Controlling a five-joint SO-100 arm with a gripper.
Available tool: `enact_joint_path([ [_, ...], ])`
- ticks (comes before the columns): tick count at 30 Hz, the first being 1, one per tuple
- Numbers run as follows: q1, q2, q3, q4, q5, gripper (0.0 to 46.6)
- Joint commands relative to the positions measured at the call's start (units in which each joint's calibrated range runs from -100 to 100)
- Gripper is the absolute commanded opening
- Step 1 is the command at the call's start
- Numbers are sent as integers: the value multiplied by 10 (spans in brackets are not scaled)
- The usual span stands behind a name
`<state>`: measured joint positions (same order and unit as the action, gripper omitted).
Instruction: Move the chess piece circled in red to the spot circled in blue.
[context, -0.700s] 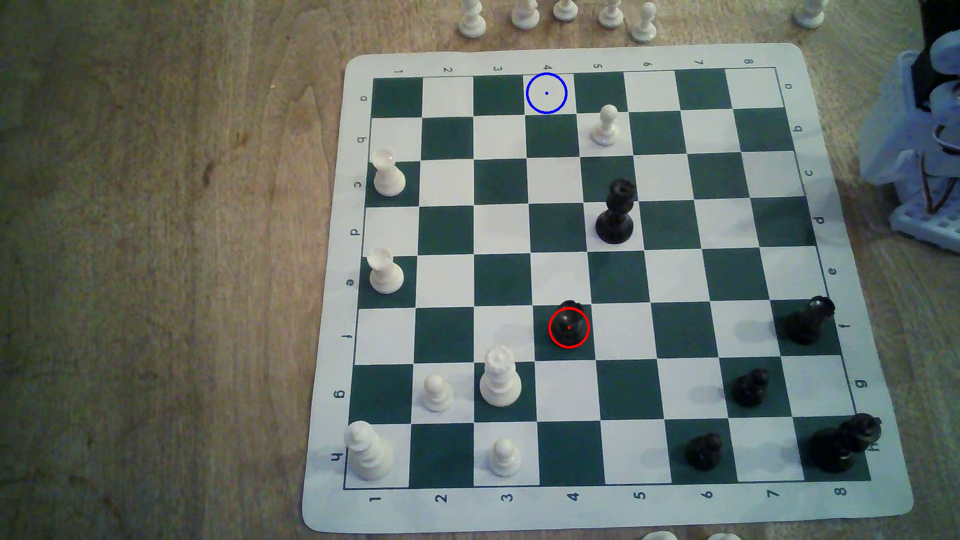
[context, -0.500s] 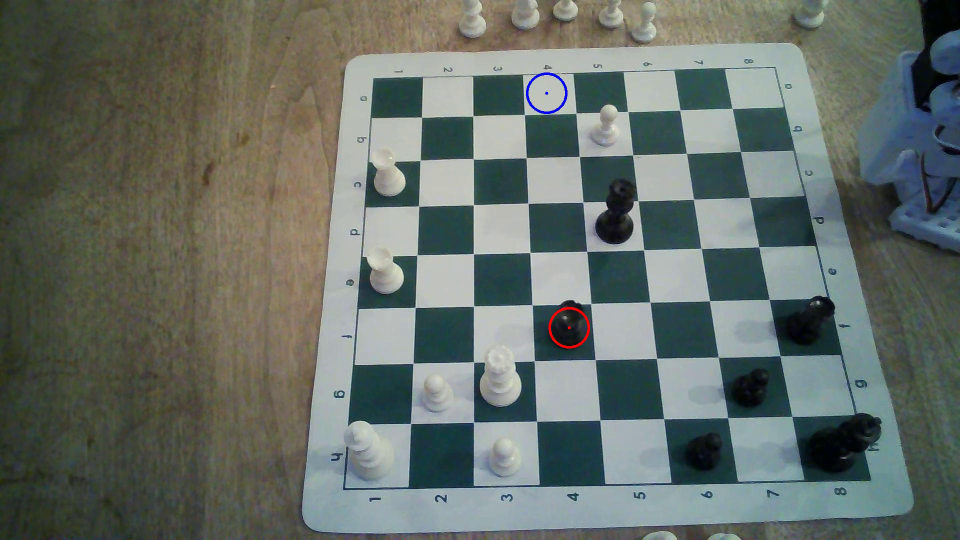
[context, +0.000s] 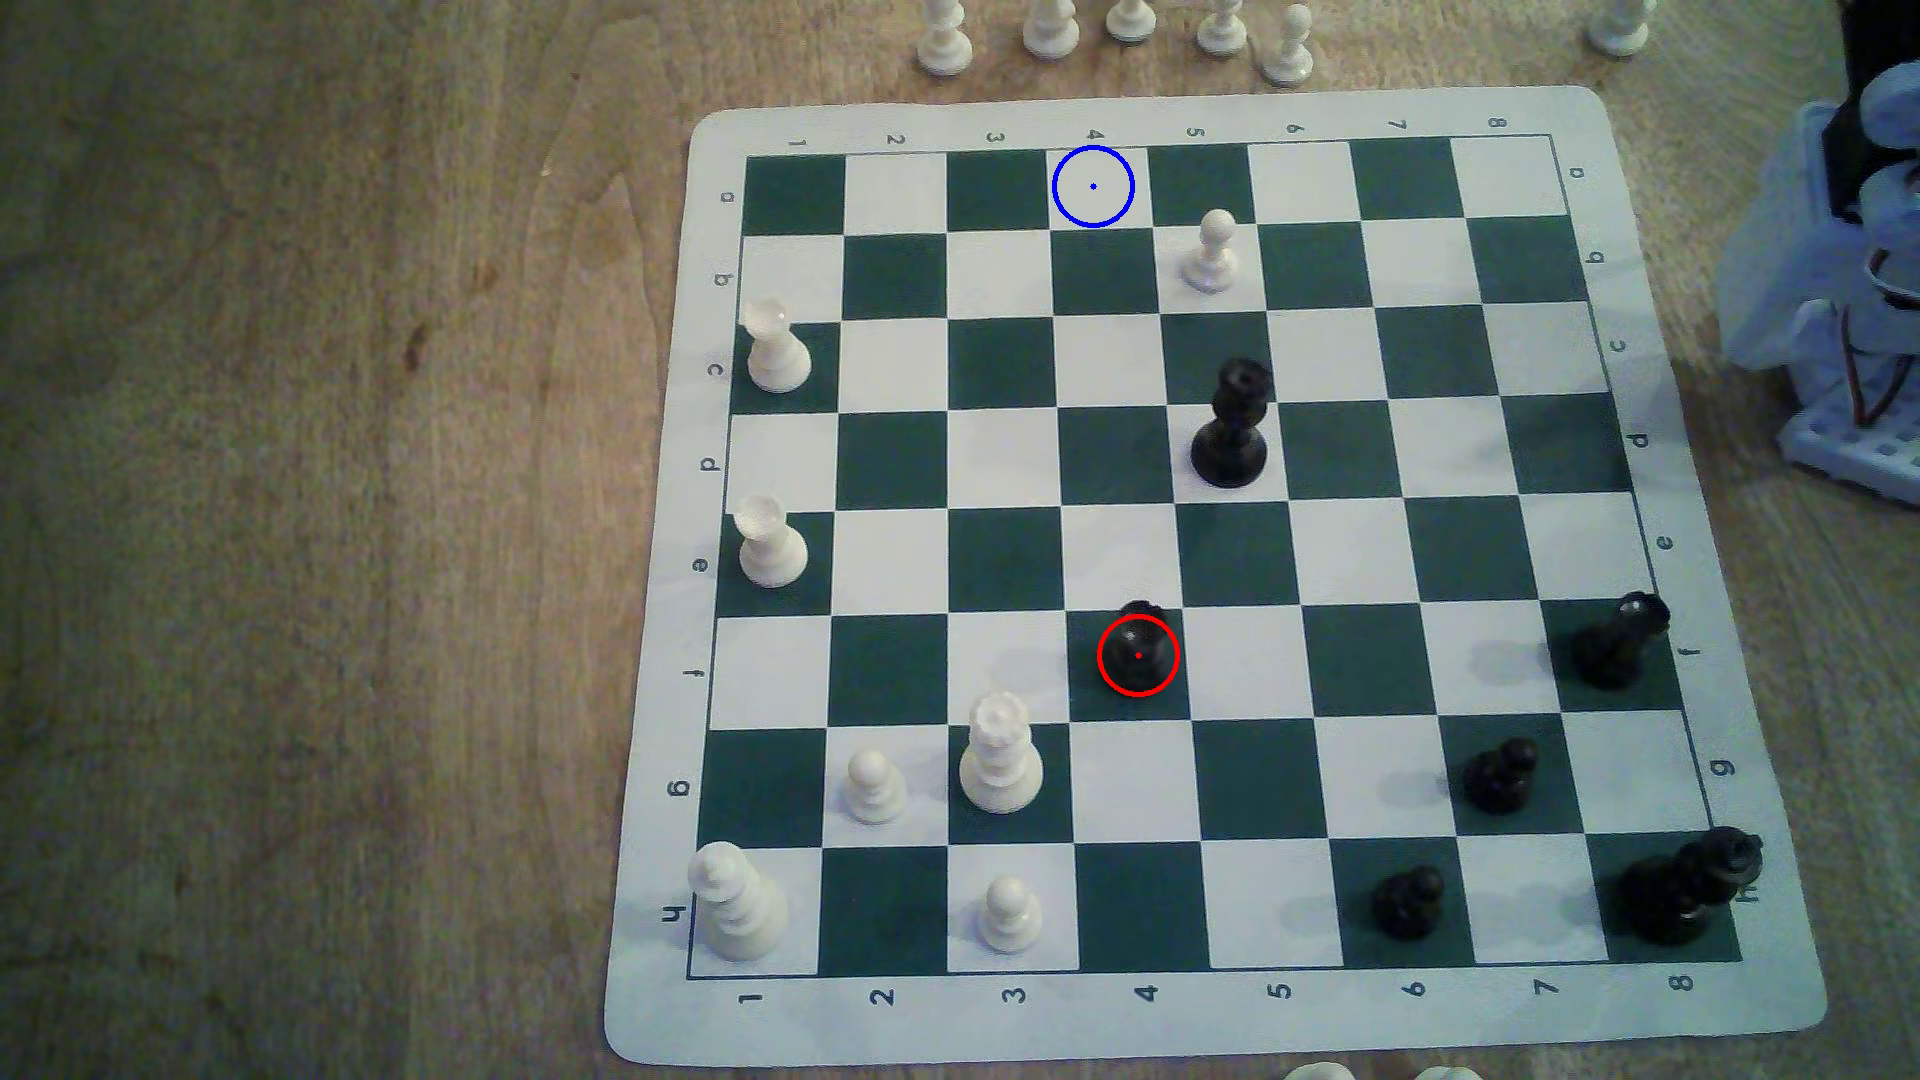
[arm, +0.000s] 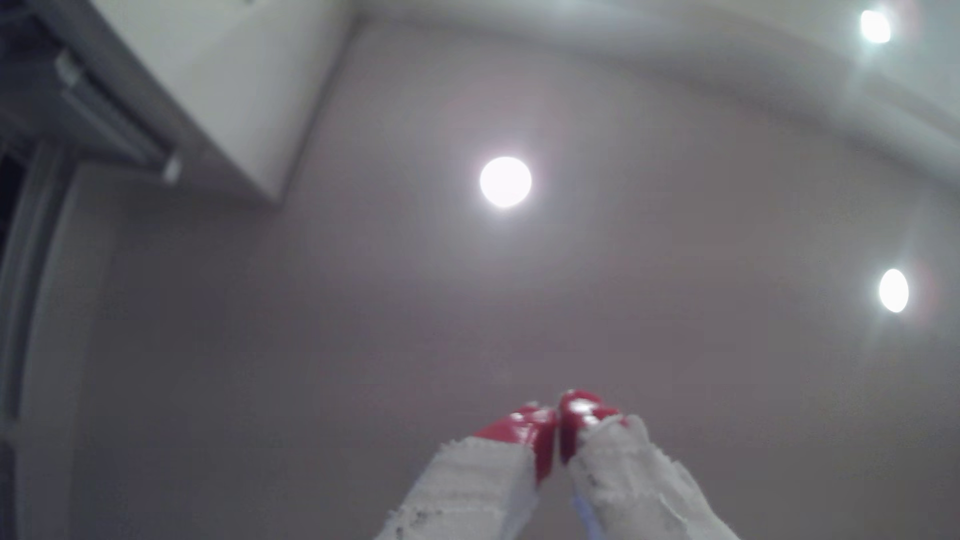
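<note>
The chess piece (context: 1139, 646), a black rook ringed in red, stands upright on a dark green square in row f, column 4 of the board (context: 665, 582). The spot (context: 1093, 187), a white square with a blue ring and dot, lies bare in row a, same column, at the board's far edge. In the wrist view my gripper (arm: 557, 420) points up at a ceiling, its red-tipped fingers pressed together with nothing between them. Part of the white arm (context: 1839, 301) stands folded off the board at the exterior view's right.
A tall black crowned piece (context: 1230, 426) and a white pawn (context: 1210, 252) stand one column to the right of the line from rook to spot. Other white pieces line the board's left side, black ones the lower right corner. Spare white pieces (context: 1122, 36) stand beyond the far edge.
</note>
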<state>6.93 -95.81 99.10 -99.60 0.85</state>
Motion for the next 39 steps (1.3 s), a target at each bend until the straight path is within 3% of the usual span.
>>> enact_joint_path([
  [1, 3, 1, 8, -2, 2, 2],
  [6, -38, 1, 8, 6, -3, 31],
  [8, -75, 1, 8, 2, -29, 65],
  [14, -168, 1, 8, 21, -69, 152],
  [15, -180, 1, 8, 36, -70, 142],
  [18, -268, -3, 8, 59, -70, 179],
  [19, -325, -37, 8, 102, -62, 194],
  [24, -326, -37, 8, 134, -62, 180],
  [27, -315, -30, 8, 208, -23, 143],
  [31, -290, -1, 8, 307, -18, 101],
  [34, -249, 131, 6, 291, -15, 8],
  [36, -202, 242, -6, 290, -11, 2],
  [39, -182, 319, -28, 302, -10, 2],
])
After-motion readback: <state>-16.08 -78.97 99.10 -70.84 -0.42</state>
